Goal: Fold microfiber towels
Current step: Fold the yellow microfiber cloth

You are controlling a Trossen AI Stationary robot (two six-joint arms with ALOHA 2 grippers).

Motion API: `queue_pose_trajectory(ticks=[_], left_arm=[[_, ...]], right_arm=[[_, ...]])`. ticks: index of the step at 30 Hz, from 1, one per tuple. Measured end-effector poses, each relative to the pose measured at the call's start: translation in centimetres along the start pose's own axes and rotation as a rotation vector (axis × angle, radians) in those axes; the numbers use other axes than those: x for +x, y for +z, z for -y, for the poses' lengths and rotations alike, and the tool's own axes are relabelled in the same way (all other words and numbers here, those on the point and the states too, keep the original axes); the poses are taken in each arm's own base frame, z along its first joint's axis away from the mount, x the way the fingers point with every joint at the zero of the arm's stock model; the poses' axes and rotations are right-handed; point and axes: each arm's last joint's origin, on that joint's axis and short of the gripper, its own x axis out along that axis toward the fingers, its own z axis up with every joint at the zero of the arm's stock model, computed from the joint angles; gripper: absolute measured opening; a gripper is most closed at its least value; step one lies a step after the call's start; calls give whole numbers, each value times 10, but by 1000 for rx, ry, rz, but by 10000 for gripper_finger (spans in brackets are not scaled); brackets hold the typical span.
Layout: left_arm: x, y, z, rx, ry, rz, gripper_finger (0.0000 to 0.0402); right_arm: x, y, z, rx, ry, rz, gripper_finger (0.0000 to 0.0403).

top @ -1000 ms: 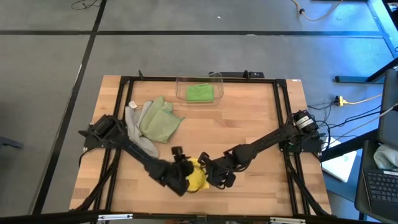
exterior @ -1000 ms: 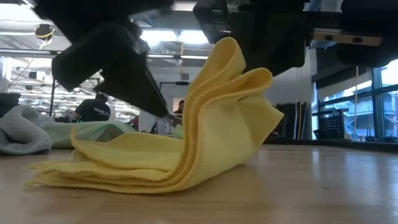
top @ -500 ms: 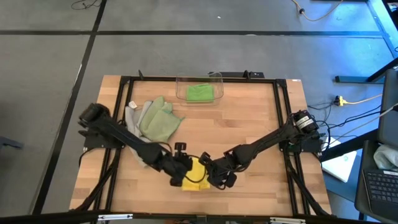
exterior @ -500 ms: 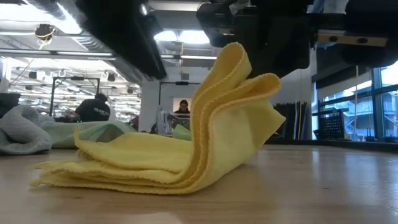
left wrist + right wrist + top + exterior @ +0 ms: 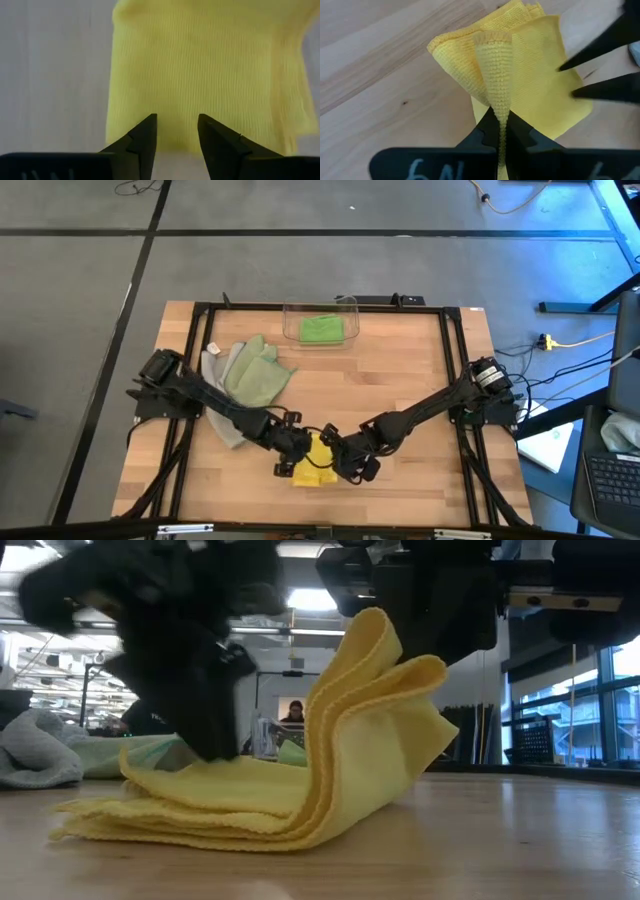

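The yellow towel [image 5: 318,470] lies folded near the table's front middle. Its left part lies flat in layers [image 5: 180,805] on the wood, and its right part [image 5: 375,690] stands up. My right gripper [image 5: 499,119] is shut on that raised part. My left gripper [image 5: 176,120] is open and points down over the flat left part [image 5: 200,60], showing blurred in the low view [image 5: 205,730]. A sage green towel [image 5: 255,375] and a grey towel [image 5: 215,395] lie heaped at the left. A bright green towel [image 5: 322,329] lies in the clear bin. My left gripper hangs over the towel's flat part [image 5: 215,765] with a gap between its fingers; whether the tips touch the cloth, I cannot tell. My right gripper pinches a folded edge of the yellow towel [image 5: 496,95] between its two fingers, several layers together. The fingers slant down from the table's right. The pinched part stands raised, and the rest of the cloth lies on the table.
The clear plastic bin [image 5: 345,308] stands at the far middle of the table. A black frame [image 5: 200,310] runs around the tabletop. Bare wood [image 5: 400,370] lies between the bin and the grippers. People show in the room behind [image 5: 293,712].
My left gripper has risen off the yellow towel's left part, turned about, and come down again over the flat layers. My right gripper has kept the raised fold where it was, and the towel's shape has hardly changed.
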Motion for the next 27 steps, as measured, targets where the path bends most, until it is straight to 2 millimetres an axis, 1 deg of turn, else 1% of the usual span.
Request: queue_pose_trajectory(ticks=[2, 4, 7, 9, 12, 21, 27], left_arm=[[7, 4, 1, 9, -47, 25, 135], [13, 3, -1, 5, -71, 6, 135], [25, 0, -6, -3, -56, -29, 135], [29, 3, -6, 9, -61, 0, 135], [29, 5, -3, 23, -74, 33, 135], [29, 7, 2, 49, -84, 66, 135], [27, 18, 5, 107, -54, 202, 135]], right_arm=[[0, 0, 0, -1, -2, 3, 9], [0, 1, 1, -19, -9, 13, 9], [0, 3, 2, -61, -24, 34, 9], [0, 4, 3, -100, -30, 40, 9], [0, 4, 2, -158, -26, 34, 9], [-1, 5, 5, -156, -45, 53, 9], [-1, 6, 4, -149, -43, 56, 9]])
